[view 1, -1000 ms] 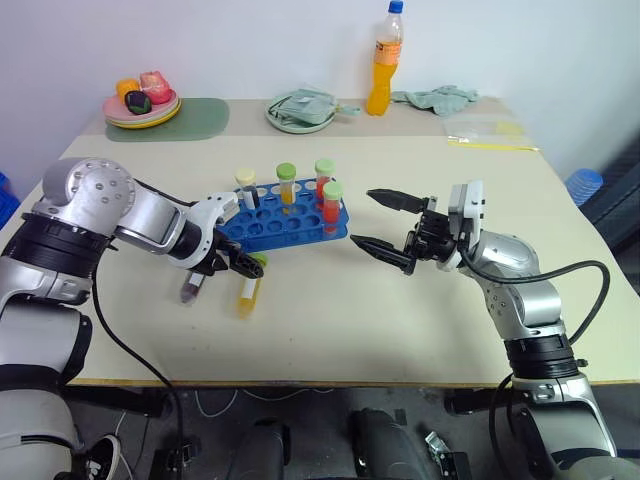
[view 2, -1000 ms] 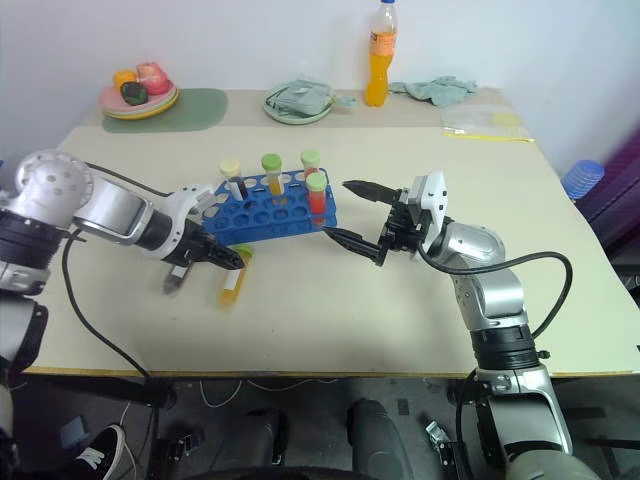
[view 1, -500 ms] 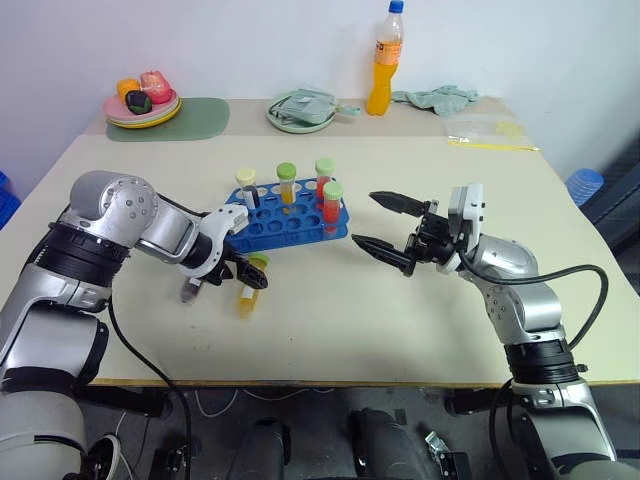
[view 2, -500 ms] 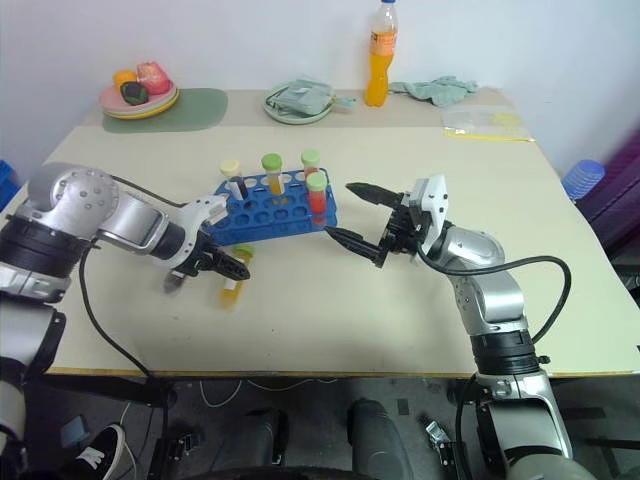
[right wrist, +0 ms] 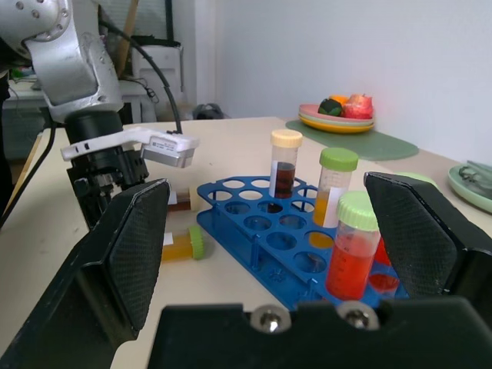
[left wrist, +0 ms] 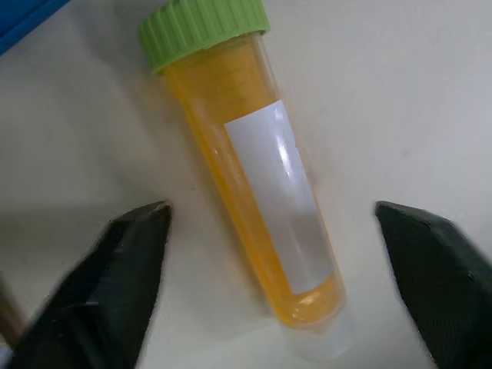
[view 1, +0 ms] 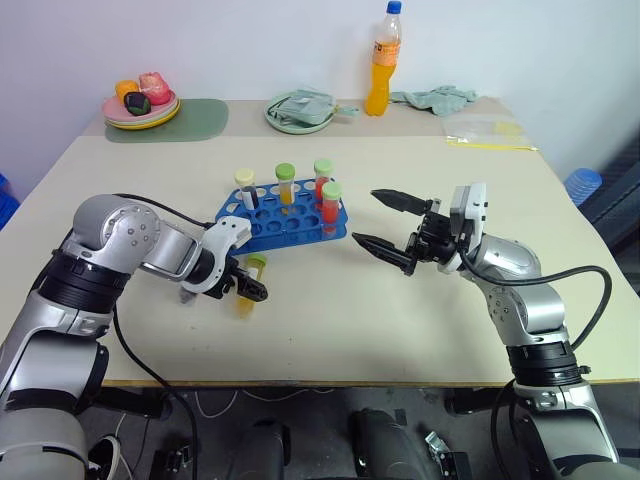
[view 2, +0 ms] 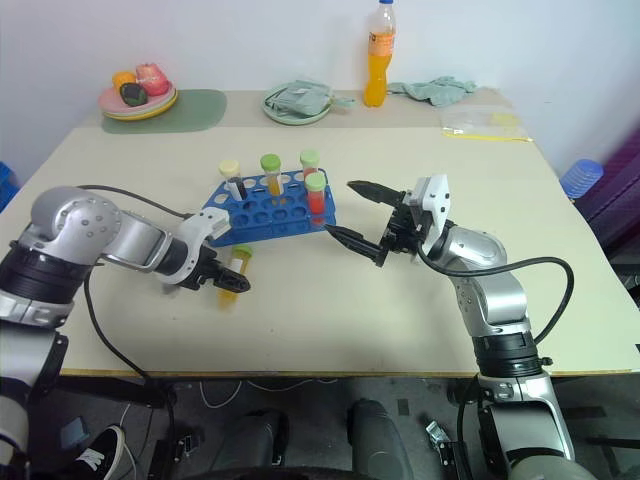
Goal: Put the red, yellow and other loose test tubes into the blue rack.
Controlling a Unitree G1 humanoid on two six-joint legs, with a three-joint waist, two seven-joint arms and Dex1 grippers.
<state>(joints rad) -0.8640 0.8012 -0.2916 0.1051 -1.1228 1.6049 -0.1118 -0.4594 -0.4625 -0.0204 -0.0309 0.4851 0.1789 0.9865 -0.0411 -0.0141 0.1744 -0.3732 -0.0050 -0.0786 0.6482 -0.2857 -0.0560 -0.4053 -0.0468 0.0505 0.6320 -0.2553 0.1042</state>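
Far left on the worktop: left pincer lowered steeply over a yellow tube with a green cap, lying flat just in front of the blue rack. Black fingers spread to either side of the tube, neither touching it, so nothing gripped yet. A second loose tube with dark contents lying close by, mostly hidden behind that pincer.

Middle: blue rack holding four upright tubes, one dark with a pale cap, one yellow, two reddish; most holes empty.

Right: right pincer held above the worktop, roughly level, pointing toward the rack, fingers wide apart and empty.

Risks from here:
- Round tube on a smooth top: uneven closing, one finger landing first, likely to roll or squirt it away toward the rack or the dark tube.
- Grip near the tapered tip rather than mid-body likely to let it pivot or slip once lifted.
- Fingertips pressed too low could scrape the worktop and stall the close.
- Dark tube so near could be nudged off its spot.
- Carrying toward the rack, a swing into the standing tubes could shove the light rack.
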